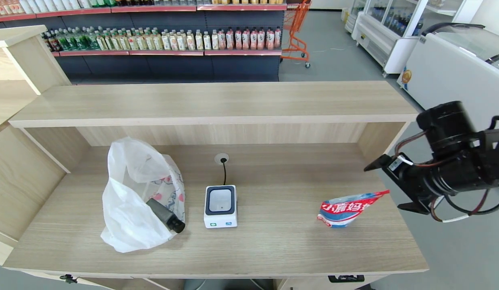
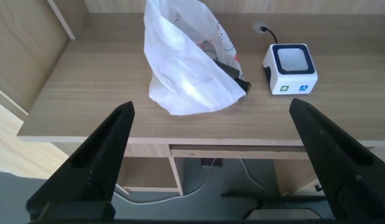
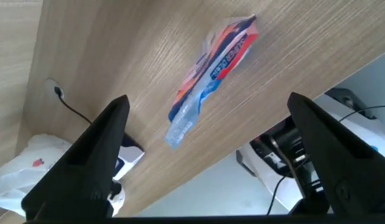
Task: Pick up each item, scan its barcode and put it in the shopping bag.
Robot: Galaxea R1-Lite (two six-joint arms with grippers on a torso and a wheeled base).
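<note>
lying flat on the counter (image 1: 273, 241) near its right end, the pouch (image 1: 346, 211) (image 3: 211, 68) is red, white and blue, well apart from the rest. our right gripper (image 1: 392, 186) (image 3: 209, 102) hangs raised just off that end, jaws wide apart, holding nothing. at mid-counter stands the scanner (image 1: 220, 205) (image 2: 290, 68), window up, between pouch and bag, its cable (image 1: 224, 171) running back to a hole in the top. the bag (image 1: 132, 201) (image 2: 186, 68), white plastic, slumps just left of it. a dark item (image 1: 167, 215) pokes from its mouth, half covered; we cannot tell what it is. our left gripper (image 2: 211, 109) hangs before the counter's front edge, jaws spread, empty. shelves (image 1: 165, 40) of bottles stand behind.
</note>
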